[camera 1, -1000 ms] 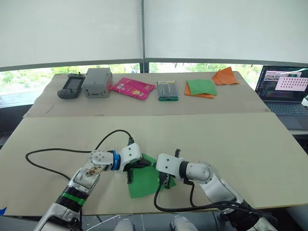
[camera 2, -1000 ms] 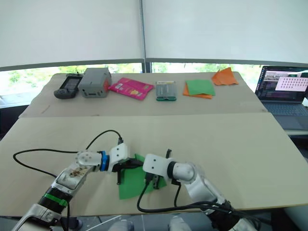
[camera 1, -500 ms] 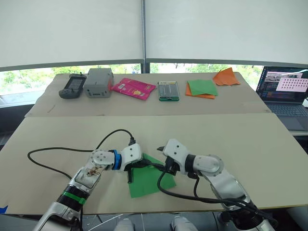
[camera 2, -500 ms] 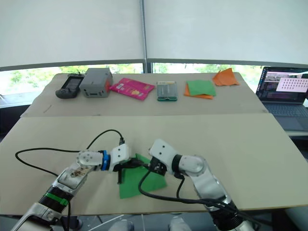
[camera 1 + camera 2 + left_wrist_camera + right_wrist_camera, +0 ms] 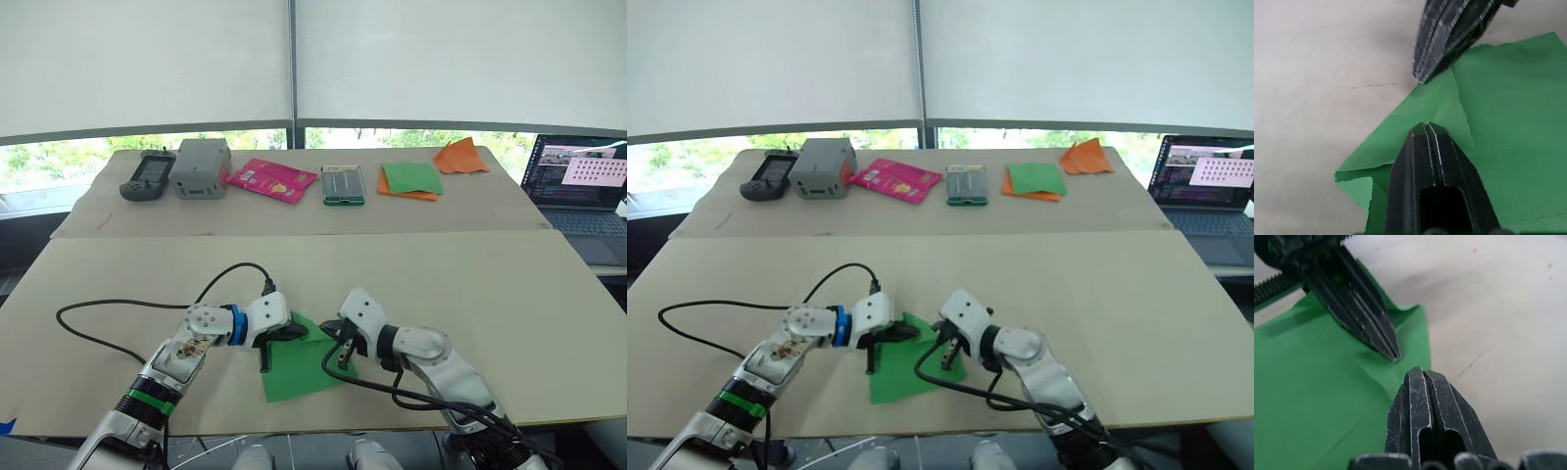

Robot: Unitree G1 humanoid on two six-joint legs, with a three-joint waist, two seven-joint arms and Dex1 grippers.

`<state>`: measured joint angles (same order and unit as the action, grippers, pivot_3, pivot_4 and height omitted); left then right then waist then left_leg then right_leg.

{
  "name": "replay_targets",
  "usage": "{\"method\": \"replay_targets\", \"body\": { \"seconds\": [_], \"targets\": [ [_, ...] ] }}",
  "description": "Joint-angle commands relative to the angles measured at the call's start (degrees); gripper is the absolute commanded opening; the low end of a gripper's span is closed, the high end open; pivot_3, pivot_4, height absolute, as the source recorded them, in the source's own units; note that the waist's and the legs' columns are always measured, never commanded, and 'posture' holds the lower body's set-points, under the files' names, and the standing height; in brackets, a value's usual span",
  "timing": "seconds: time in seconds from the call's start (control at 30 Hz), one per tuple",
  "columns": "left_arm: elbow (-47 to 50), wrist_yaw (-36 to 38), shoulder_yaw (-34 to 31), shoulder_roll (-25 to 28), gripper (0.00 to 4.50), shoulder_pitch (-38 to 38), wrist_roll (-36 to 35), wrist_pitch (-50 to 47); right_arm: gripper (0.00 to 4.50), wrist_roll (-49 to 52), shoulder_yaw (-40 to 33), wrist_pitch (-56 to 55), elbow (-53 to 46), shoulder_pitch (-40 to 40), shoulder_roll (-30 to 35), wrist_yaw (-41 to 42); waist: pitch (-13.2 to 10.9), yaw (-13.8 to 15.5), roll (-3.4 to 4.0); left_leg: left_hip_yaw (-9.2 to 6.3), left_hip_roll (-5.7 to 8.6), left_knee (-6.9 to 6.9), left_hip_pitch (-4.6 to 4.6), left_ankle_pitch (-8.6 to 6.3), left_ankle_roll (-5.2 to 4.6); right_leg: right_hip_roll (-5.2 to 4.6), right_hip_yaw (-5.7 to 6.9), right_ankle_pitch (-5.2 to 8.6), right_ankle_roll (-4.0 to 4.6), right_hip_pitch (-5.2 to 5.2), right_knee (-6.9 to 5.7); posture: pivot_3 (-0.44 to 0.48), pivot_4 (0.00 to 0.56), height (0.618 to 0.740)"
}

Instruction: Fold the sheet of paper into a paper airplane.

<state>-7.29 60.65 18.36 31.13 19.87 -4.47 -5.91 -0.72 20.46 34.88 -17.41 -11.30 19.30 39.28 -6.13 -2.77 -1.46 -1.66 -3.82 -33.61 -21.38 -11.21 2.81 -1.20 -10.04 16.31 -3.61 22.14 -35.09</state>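
Paper is the matter here: the sheet of paper [image 5: 299,362], bright green and partly folded, lies flat on the near table [image 5: 509,313], close to its front edge and between the two arms. Left gripper [image 5: 290,334] has its two black fingers pressed together, tip resting on the sheet's upper part, beside a raised crease. Right gripper [image 5: 339,359] likewise has its fingers closed together with nothing between them, its tip at the sheet's right edge. Both tips point toward each other and sit near, not touching.
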Motion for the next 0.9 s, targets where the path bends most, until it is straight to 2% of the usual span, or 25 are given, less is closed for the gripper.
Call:
{"method": "replay_targets", "body": {
  "seconds": [0.03,0.33,0.9],
  "targets": [
    [-3.24,-1.57,-1.09,-0.04,0.0,0.2,0.71,-3.16,0.03,-0.55,1.52,-1.58,0.73,0.6,0.71,-0.61,0.0,-0.04,0.0,0.0,0.0,0.0,0.0,0.0,0.0,0.0,0.0,0.0,0.0,0.0,0.0,0.0,0.15,0.74],
    [-2.35,-0.18,-0.73,1.34,0.0,-1.19,1.37,-2.16,0.03,0.05,1.94,-1.96,3.58,-1.93,-0.48,-1.35,0.02,-0.73,0.0,-0.01,0.0,0.0,0.03,0.0,0.0,0.0,0.0,0.0,0.0,-0.01,-0.01,0.0,0.15,0.74],
    [-3.88,-2.22,1.6,2.95,0.0,-1.59,6.4,1.44,0.03,-1.58,7.3,0.94,11.74,-9.67,-4.5,-1.48,0.14,-1.25,0.09,-0.01,-0.01,0.01,0.06,0.0,0.0,0.0,0.0,0.0,0.0,-0.02,-0.05,0.0,0.15,0.74]
  ]
}}
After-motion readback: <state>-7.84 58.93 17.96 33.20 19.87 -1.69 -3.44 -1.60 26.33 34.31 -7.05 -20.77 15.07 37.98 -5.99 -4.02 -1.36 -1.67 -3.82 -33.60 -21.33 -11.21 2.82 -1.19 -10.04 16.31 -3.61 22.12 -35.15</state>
